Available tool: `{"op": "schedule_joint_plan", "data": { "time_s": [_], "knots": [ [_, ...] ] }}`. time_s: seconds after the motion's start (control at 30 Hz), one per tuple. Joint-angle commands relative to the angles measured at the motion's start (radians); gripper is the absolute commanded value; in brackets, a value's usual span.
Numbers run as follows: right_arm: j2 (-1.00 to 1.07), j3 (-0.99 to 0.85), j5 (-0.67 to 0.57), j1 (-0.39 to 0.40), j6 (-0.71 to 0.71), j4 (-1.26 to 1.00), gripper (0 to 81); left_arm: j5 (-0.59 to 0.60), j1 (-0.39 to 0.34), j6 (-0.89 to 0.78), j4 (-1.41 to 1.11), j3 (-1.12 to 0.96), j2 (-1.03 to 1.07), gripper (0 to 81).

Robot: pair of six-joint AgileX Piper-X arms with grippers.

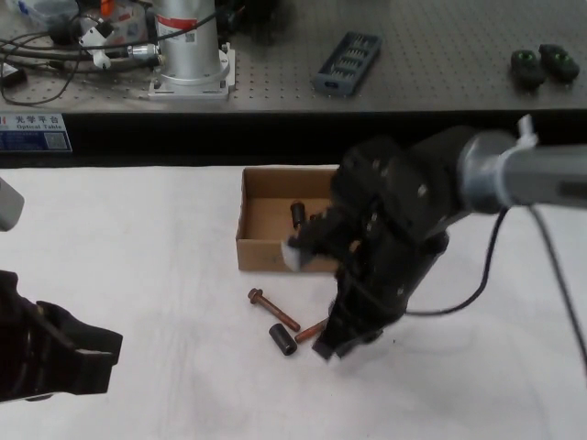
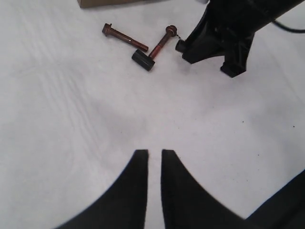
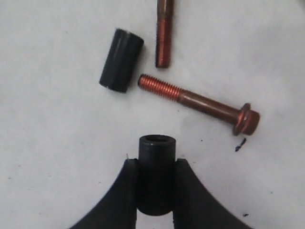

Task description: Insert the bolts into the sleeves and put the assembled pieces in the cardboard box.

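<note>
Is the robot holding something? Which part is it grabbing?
The right gripper pinches a black sleeve by its sides, with the open end poking out past the fingers. The left gripper holds nothing.

A white cloth [image 1: 138, 266] covers the surface. Beyond it, at 12 o'clock, lies a perforated metal plate [image 1: 440, 64]. On this plate, a silver column [image 1: 188, 41] stands at 11 o'clock, with a bundle of cables [image 1: 46, 50] at 10 o'clock beside it. A blue slotted holder [image 1: 347, 60] lies at 12 o'clock. Two black parts [image 1: 545, 64] lie at 2 o'clock. A label plate [image 1: 34, 133] sits on the plate's front edge at 10 o'clock.
</note>
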Motion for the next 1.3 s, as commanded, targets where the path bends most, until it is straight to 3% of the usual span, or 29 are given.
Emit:
{"op": "schedule_joint_plan", "data": {
  "time_s": [0.0,0.33,0.57,0.87,0.93,1.1,1.27],
  "knots": [
    [-0.148,-0.008,-0.023,0.003,0.062,0.001,3.6,0.008,0.002,0.03,0.0,-0.001,-0.007,8.0],
    [-0.373,0.051,-0.023,0.003,0.095,0.02,3.6,0.061,-0.013,0.11,0.0,-0.087,0.182,8.0],
    [-0.609,0.337,-0.023,0.003,0.173,-0.05,3.6,0.045,-0.081,0.202,0.0,-0.214,0.368,8.0],
    [-1.05,0.67,-0.016,0.003,0.39,-0.122,3.6,-0.097,-0.194,0.319,0.0,-0.363,0.602,8.0],
    [-1.143,0.712,-0.016,0.003,0.432,-0.121,3.6,-0.097,-0.213,0.327,0.0,-0.405,0.66,11.1],
    [-1.36,0.784,-0.011,0.003,0.522,-0.105,3.6,-0.15,-0.252,0.333,0.0,-0.507,0.788,33.2],
    [-1.497,0.797,0.039,0.003,0.559,-0.002,3.6,-0.185,-0.278,0.393,0.065,-0.637,0.915,31.2]
  ]
}}
